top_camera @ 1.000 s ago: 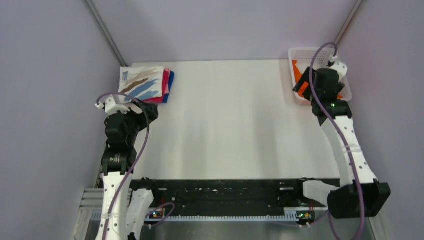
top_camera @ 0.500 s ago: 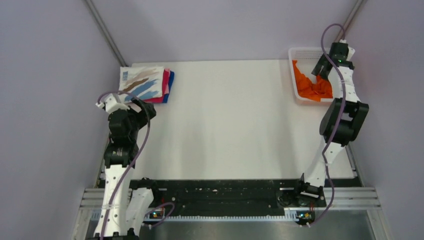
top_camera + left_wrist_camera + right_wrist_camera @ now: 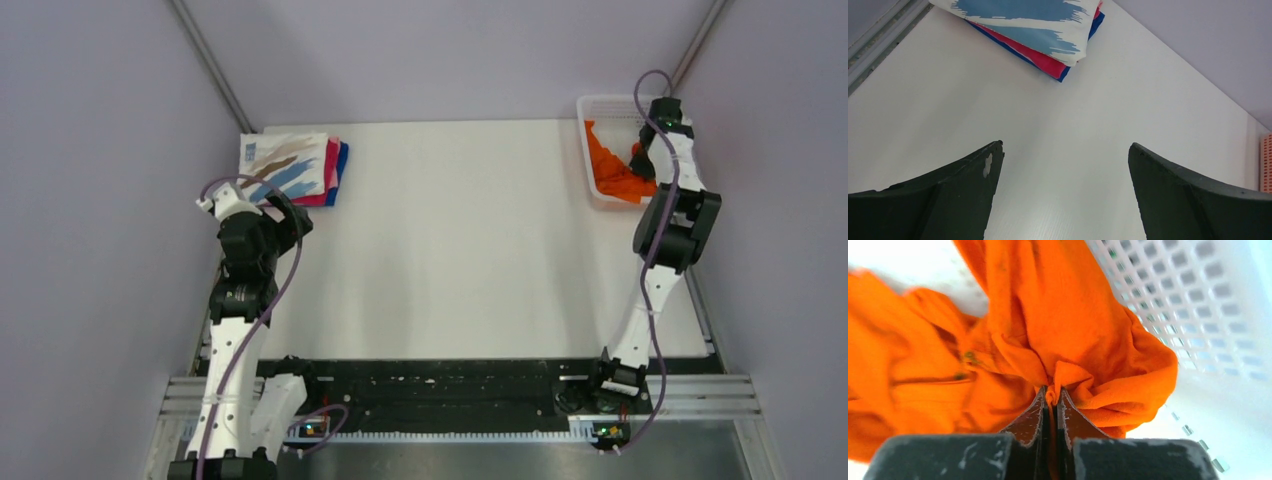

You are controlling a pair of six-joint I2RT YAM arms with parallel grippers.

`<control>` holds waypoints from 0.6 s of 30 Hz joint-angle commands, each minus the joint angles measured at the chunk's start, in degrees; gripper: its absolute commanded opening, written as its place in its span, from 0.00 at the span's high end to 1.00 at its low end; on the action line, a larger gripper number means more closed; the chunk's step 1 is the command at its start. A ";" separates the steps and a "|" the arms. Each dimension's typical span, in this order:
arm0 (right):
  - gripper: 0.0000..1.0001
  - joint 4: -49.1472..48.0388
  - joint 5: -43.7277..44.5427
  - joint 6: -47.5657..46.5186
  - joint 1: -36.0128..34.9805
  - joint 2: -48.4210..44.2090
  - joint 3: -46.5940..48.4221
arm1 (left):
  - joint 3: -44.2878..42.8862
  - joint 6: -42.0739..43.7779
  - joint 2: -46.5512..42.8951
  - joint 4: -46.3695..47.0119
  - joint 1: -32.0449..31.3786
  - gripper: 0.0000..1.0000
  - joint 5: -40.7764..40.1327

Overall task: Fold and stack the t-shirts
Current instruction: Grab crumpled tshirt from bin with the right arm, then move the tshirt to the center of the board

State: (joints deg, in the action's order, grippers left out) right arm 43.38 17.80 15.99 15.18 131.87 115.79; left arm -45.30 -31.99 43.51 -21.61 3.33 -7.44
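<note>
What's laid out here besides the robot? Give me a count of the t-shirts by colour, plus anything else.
white printed t-shirt: 1
pink-red t-shirt: 1
light pink t-shirt: 1
blue t-shirt: 1
orange t-shirt: 1
white basket: 1
Total: 6 things, 5 of them t-shirts

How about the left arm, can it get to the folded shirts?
Probably yes. The folded shirts lie just ahead of its open fingers, with only bare table between them and nothing resting on the stack.
</note>
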 commanded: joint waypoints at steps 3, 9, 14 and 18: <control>1.00 -5.12 -13.66 2.77 -0.62 -14.07 9.83 | -1.78 -1.18 -1.39 1.04 -0.05 0.01 1.77; 1.00 -16.01 -38.70 4.38 -8.30 -32.89 4.10 | -2.38 -4.40 -1.04 1.04 -0.04 0.01 8.09; 1.00 -20.03 -44.93 3.11 -23.48 -40.68 1.80 | -3.21 -6.22 1.01 -0.55 0.00 0.01 11.15; 1.00 -23.96 -49.33 3.50 -32.95 -41.95 1.34 | -6.49 -6.04 4.71 -6.60 0.01 0.01 12.14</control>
State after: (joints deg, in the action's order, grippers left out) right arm 23.94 -23.70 19.11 -12.86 89.58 119.24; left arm -47.59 -37.19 45.76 -24.03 3.33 2.13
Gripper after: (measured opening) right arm 0.031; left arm 0.991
